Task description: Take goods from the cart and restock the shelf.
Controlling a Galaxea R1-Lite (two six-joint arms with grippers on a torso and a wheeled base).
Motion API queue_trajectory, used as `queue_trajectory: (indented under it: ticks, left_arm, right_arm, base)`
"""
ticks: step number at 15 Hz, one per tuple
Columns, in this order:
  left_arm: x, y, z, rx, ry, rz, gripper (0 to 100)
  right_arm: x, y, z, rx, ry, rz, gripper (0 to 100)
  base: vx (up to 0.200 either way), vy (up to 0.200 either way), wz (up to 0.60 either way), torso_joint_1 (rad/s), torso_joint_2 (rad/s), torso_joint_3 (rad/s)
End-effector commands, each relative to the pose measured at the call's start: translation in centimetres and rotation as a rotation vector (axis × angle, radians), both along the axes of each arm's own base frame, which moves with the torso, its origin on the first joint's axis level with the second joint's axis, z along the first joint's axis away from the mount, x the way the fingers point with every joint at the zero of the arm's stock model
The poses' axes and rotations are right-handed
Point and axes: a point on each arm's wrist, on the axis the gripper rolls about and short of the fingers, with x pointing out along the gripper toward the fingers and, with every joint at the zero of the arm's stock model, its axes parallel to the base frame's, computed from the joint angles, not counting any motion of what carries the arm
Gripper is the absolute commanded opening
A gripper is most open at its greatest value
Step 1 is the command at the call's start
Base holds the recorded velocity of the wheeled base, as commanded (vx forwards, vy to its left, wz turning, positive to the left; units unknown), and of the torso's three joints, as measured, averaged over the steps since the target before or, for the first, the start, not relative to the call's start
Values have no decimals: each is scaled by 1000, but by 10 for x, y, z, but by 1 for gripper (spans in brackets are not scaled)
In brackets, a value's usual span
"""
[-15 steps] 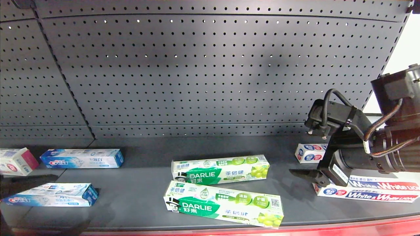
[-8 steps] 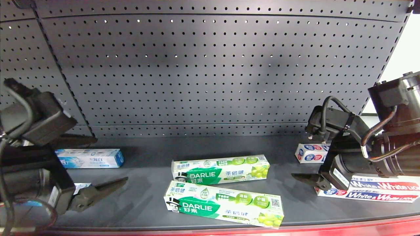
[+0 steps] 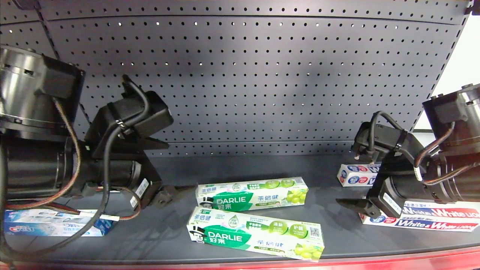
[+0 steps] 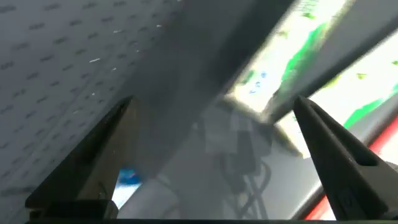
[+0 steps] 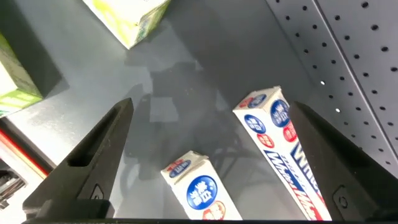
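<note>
Two green boxes (image 3: pixel 252 194), two white boxes (image 3: pixel 352 174), perhaps one blue box (image 3: pixel 33 224); both jaws gape empty.

left tool (image 4: pixel 212 102) spread wide, right tool (image 5: pixel 211 104) likewise

matt grey perforated metal back panel (image 3: pixel 240 75), smooth matt shelf (image 3: pixel 330 230), glossy cardboard toothpaste boxes (image 3: pixel 255 232)
</note>
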Motion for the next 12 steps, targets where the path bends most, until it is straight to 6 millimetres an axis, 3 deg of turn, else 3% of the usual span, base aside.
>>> queue_trajectory:
  ticks: [1,12]
  left_arm:
    - [5,-10,-8,16,28,-27,100]
    - [9,-31,-26,56,86,-94,100]
  right_arm:
    - [0,0,0,0,0,-1,100]
    - [1,-6,-1,-2,4,-21,100]
  base:
    - [0,0,0,0,0,0]
    - [0,0,0,0,0,0]
